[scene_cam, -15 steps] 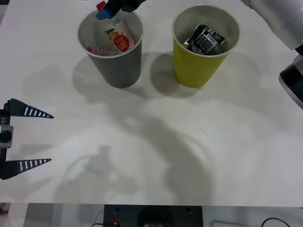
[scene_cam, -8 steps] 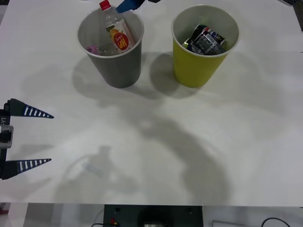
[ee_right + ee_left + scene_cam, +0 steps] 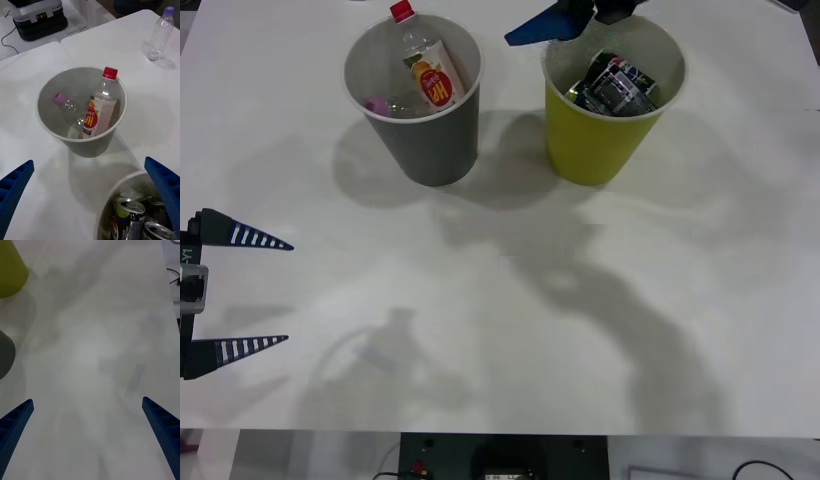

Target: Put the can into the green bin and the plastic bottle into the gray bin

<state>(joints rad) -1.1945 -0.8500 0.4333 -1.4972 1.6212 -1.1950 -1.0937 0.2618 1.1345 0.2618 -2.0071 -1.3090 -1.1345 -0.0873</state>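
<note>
The plastic bottle, red-capped with an orange-yellow label, leans upright inside the gray bin, its cap poking above the rim. In the right wrist view the bottle rests against the gray bin's wall. Dark cans lie inside the green bin. My right gripper hovers open and empty at the green bin's far rim; in its own view the right gripper has its fingers spread wide. My left gripper waits open at the table's left edge.
A clear pink-capped bottle also lies in the gray bin. Another clear bottle stands on a neighbouring table. The left wrist view catches the green bin and gray bin at its edge.
My right gripper let go of the plastic bottle over the gray bin and moved right, toward the green bin. The bottle settled inside the gray bin. The left arm stayed still.
</note>
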